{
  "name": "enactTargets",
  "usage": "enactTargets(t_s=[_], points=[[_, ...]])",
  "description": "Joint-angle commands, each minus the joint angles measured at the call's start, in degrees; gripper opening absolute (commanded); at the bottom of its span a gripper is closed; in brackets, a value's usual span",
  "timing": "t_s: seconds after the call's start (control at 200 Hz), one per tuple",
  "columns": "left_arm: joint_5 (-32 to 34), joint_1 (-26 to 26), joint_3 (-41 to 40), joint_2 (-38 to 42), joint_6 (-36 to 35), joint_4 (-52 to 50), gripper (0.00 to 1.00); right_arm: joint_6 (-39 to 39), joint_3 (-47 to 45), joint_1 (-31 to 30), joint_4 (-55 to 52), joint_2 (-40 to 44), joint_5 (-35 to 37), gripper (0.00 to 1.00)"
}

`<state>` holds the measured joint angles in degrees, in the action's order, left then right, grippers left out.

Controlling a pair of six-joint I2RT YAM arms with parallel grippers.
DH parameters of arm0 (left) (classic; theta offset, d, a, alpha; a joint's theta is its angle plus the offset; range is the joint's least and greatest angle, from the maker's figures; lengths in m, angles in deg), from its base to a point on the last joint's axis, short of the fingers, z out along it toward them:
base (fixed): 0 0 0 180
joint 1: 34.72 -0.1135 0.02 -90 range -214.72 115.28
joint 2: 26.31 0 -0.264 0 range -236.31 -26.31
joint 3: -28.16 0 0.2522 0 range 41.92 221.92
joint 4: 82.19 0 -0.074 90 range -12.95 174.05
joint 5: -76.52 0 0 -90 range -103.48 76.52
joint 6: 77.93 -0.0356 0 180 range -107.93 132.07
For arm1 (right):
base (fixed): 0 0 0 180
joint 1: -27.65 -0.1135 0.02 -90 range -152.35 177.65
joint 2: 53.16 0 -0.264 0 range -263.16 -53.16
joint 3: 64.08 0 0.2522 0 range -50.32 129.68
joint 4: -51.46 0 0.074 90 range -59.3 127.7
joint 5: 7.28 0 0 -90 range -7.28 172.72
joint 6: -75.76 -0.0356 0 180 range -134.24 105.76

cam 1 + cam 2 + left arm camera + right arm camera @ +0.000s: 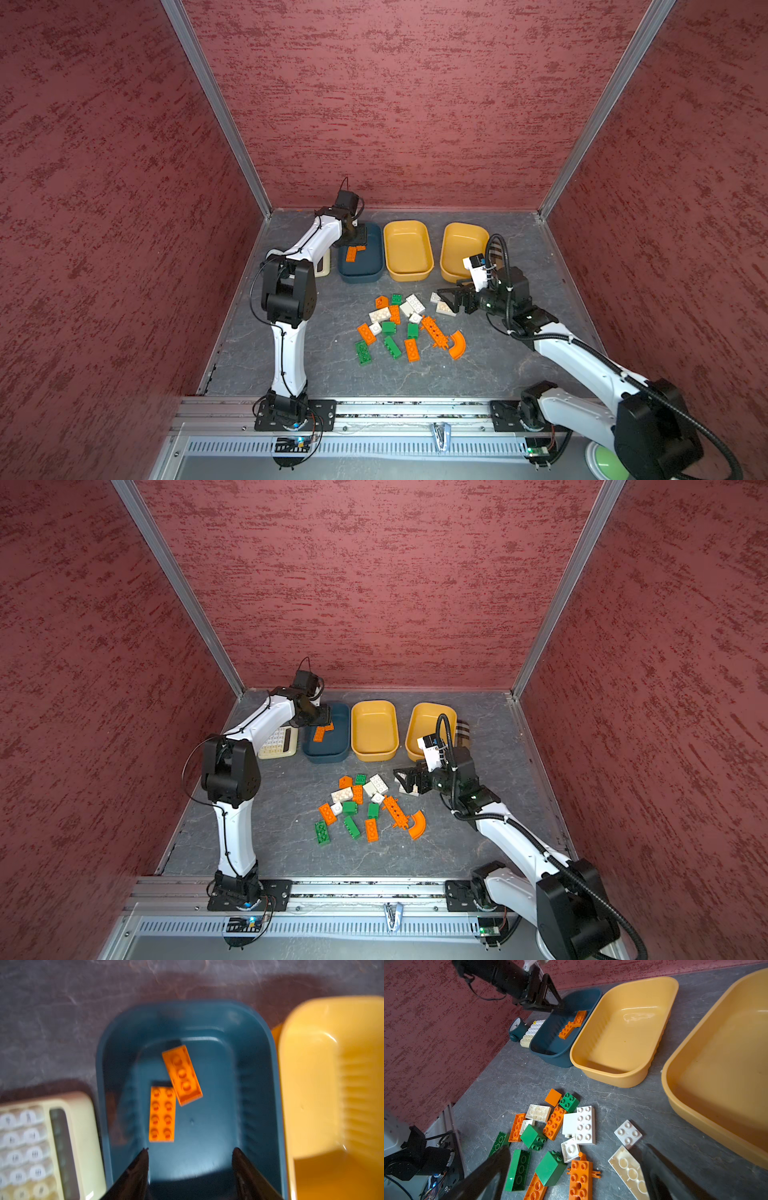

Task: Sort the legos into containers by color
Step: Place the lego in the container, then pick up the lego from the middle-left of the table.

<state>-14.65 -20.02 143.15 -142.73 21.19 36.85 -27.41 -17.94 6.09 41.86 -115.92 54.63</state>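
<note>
Left jaws spread, two orange bricks (162,1113) beyond them in the teal tub (259,1068); right jaws spread astride loose bricks (551,1168); the clock (517,1027) shows only in the right wrist view.

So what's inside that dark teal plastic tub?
Two orange studded plastic bricks, one tilted across the other. The black left gripper covers part of the tub's floor.

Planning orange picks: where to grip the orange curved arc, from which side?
Grip the orange curved arc across its band at mid-curve, one finger inside the bend, one outside, coming straight down. It lies flat at the pile's edge; only the end by the long holed orange piece looks crowded.
</note>
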Motion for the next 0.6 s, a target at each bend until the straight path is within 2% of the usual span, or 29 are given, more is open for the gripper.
enactTargets(t_s=[0.0,0.351,0.596], points=[[-1.51,2.65,-6.84,7.84,2.51,0.85,0.66,1.38,1.54,-0.42,-0.47,0.71,0.03,0.99],[-2.55,11.69,-34.18,26.17,13.55,5.1,0.68,1.83,0.61,-0.41,-2.93,2.81,-0.77,0.99],[1.07,19.98,-45.64,36.62,23.84,1.86,0.69,0.83,-1.04,-0.4,-2.34,3.35,-2.2,0.99]])
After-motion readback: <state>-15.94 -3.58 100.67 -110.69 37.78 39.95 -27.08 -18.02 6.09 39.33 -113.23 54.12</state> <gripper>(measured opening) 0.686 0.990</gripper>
